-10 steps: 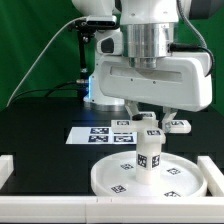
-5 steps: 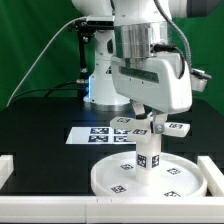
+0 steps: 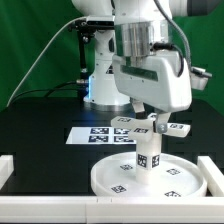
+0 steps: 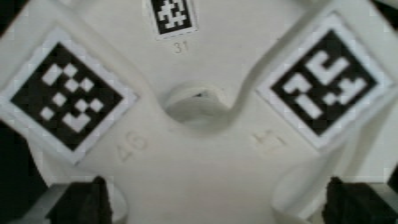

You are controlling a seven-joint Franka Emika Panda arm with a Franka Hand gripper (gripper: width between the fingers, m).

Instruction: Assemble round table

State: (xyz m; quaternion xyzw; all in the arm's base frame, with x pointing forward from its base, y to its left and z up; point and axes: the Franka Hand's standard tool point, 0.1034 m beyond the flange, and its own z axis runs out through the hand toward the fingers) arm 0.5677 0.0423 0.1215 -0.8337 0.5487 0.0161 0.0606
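The large round rimmed disc (image 3: 120,178) lies flat on the black table near the front, with small square tags on its face. The short cylindrical leg (image 3: 150,160) stands upright at its centre, tagged on its side. My gripper (image 3: 150,128) comes straight down and is open around the leg's upper end. In the wrist view the dark fingers (image 4: 80,200) flank a white surface, and the gripper (image 4: 214,200) looks down on the foot piece and its tags. The cross-shaped foot piece (image 3: 178,127) sits on top of the leg, between the fingers.
The marker board (image 3: 98,134) lies flat behind the disc. A white raised border (image 3: 5,172) runs along the table's edge at the exterior view's left and front. The robot's base (image 3: 100,85) stands at the back.
The hand has turned about its vertical axis while staying at the leg; most of the turn came in the first half second. The disc has not shifted.
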